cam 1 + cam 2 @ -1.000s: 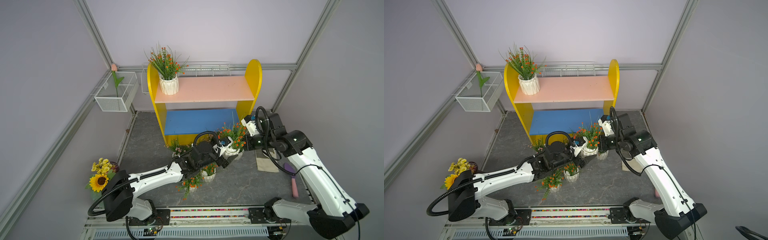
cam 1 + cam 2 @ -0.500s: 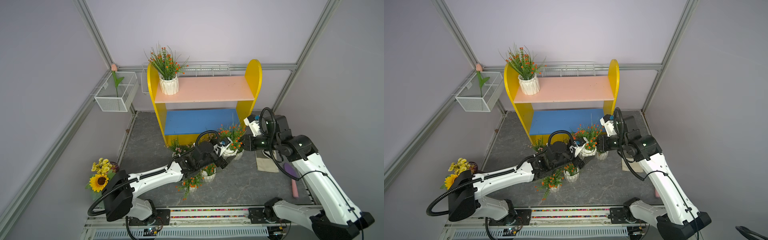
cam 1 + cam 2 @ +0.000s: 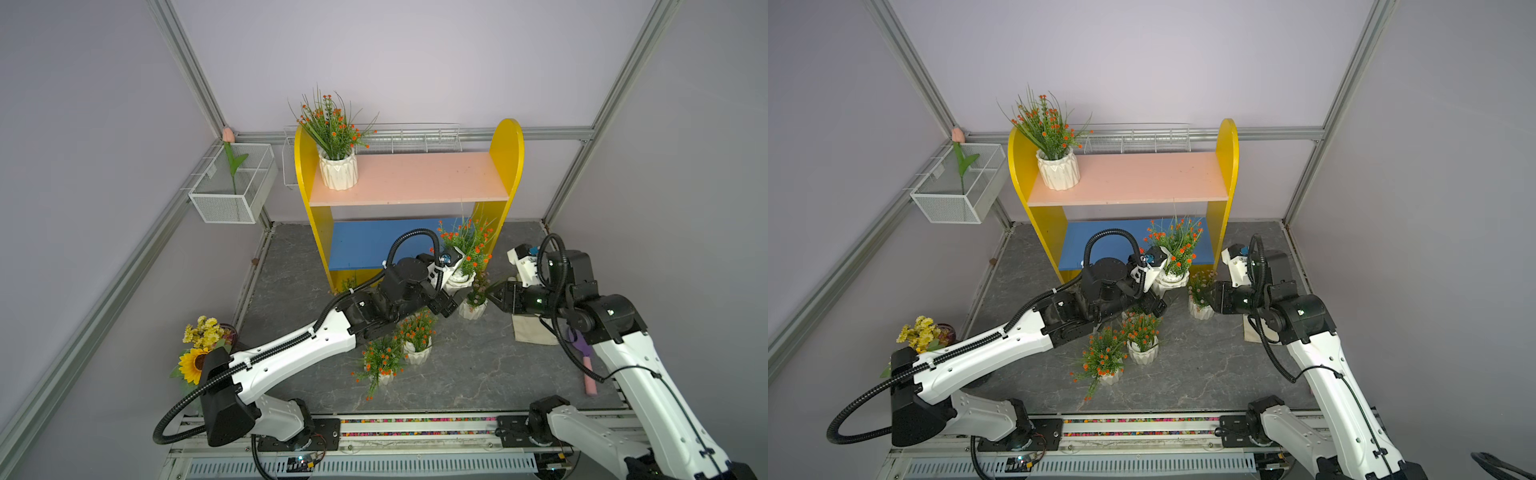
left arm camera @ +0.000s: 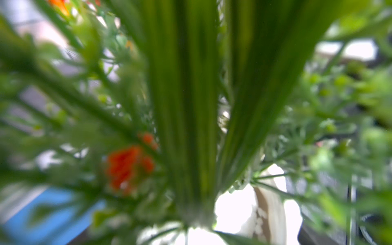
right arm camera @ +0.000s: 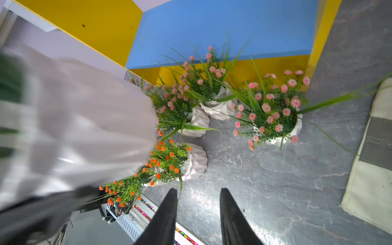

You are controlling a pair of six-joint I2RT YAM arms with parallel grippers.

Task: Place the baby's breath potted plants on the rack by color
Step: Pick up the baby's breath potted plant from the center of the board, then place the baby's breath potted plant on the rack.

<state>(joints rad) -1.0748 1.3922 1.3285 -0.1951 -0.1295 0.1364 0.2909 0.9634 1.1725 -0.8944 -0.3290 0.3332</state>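
My left gripper [image 3: 452,293] is shut on the white pot of an orange-flowered baby's breath plant [image 3: 460,279], held off the floor in front of the rack's blue lower board [image 3: 365,245]. The left wrist view is filled with its blurred green stems [image 4: 184,106]. My right gripper [image 5: 198,189] is open and empty, just right of a pink-flowered pot [image 3: 473,307] on the floor. One orange plant [image 3: 338,174] stands on the rack's [image 3: 409,178] pink upper board. Two orange pots [image 3: 417,351] and four pink ones [image 5: 273,112] stand on the floor.
A wire basket with a pink tulip [image 3: 232,187] hangs on the left wall. A sunflower bouquet [image 3: 199,349] stands at front left. A folded cloth [image 3: 534,330] and a pink-handled brush [image 3: 588,374] lie at the right.
My right gripper has opened, let go of the orange plant and drawn back to the right. The left gripper keeps that pot and has lifted it slightly toward the rack.
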